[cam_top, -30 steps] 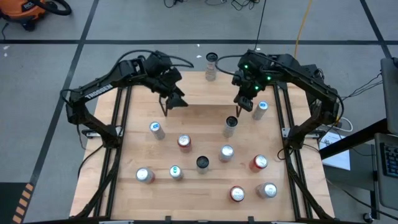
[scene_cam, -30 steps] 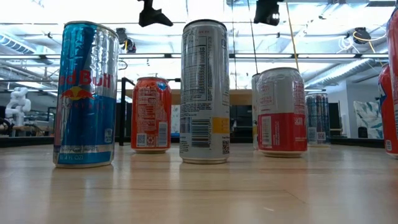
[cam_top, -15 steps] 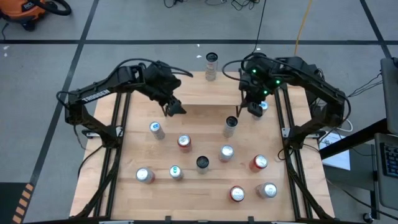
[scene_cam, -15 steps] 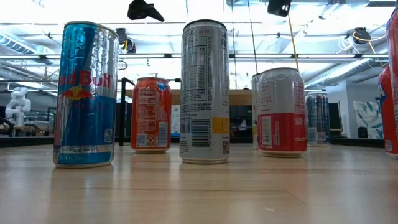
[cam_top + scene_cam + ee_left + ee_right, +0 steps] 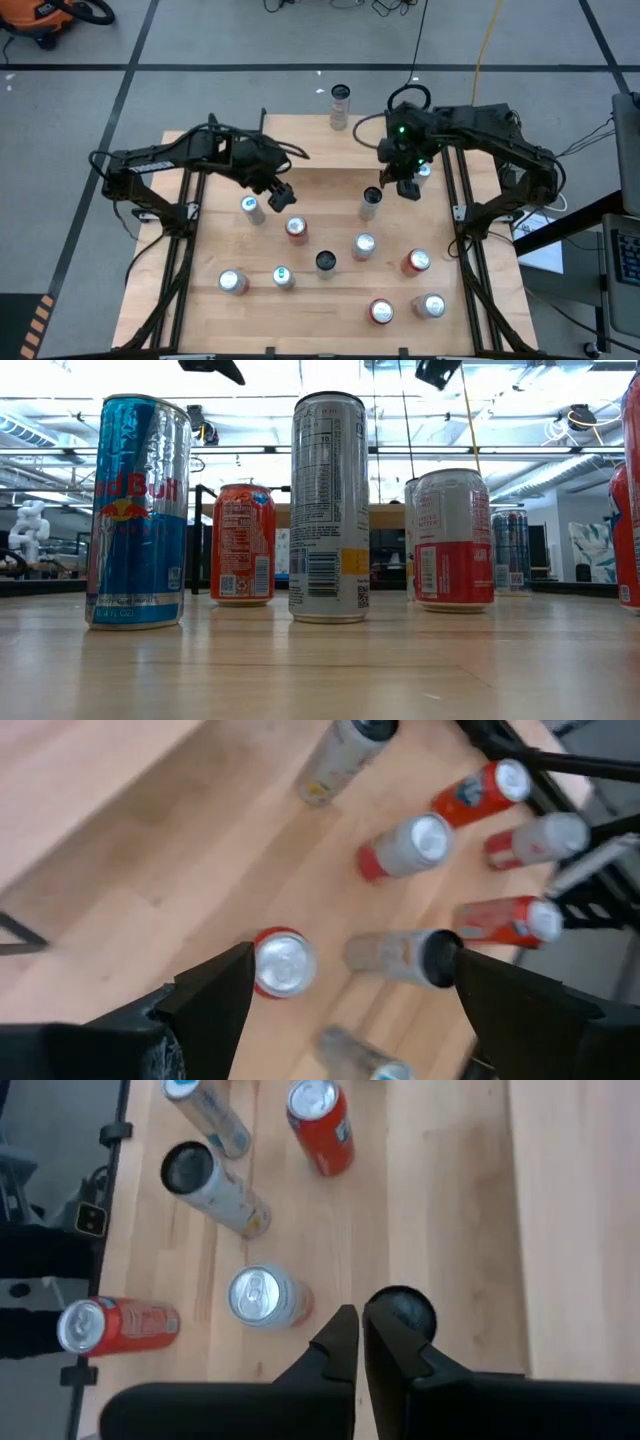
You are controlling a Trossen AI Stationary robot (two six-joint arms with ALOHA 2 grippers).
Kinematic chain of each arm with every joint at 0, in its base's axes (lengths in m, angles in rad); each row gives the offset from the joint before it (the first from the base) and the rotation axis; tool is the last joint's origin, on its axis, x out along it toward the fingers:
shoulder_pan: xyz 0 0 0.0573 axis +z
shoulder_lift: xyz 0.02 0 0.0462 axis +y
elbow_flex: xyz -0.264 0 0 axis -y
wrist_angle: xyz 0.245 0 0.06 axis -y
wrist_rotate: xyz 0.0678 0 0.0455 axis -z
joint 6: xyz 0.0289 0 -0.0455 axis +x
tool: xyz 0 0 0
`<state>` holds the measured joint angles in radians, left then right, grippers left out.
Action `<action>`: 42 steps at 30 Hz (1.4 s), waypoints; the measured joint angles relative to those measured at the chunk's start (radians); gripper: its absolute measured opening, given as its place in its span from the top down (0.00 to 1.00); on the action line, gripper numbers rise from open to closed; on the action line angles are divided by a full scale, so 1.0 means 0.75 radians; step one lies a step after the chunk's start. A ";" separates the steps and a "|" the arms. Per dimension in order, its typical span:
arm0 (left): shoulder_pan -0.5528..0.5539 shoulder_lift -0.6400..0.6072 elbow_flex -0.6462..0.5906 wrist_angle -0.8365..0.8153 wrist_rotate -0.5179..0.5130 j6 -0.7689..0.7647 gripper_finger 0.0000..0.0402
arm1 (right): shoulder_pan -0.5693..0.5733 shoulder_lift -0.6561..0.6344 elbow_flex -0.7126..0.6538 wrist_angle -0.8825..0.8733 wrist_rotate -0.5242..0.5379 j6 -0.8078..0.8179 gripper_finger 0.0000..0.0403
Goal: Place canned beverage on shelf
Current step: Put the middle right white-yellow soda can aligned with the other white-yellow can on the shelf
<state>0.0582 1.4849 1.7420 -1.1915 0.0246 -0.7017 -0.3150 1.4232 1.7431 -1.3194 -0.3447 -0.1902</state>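
Note:
Several beverage cans stand upright on the wooden table, among them a red can, a silver can and a dark-topped tall can. The shelf runs along the table's far side, and one can stands at its far edge. My left gripper hangs open above the table, between the silver can and the red can. My right gripper hangs shut just beyond the dark-topped can. Neither touches a can.
More cans fill the near half: two at the near left, a black-topped one in the middle, red and silver ones at the near right. A blue-topped can stands beside the right gripper. Bare wood shows on the shelf's left part.
My left gripper has swung from over the shelf toward the table's near edge, out above the cans, rolling as it went and staying open. My right gripper has shifted a little toward the near edge and rolled, staying shut. No can has moved.

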 joint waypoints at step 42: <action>-0.309 -0.072 0.000 -0.099 -0.175 0.433 0.15 | 0.265 -0.094 -0.357 0.089 0.320 0.686 0.61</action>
<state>-0.1739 1.4306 1.7420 -1.2654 -0.1066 -0.3772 -0.1165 1.3525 1.4757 -1.2525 -0.1046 0.3245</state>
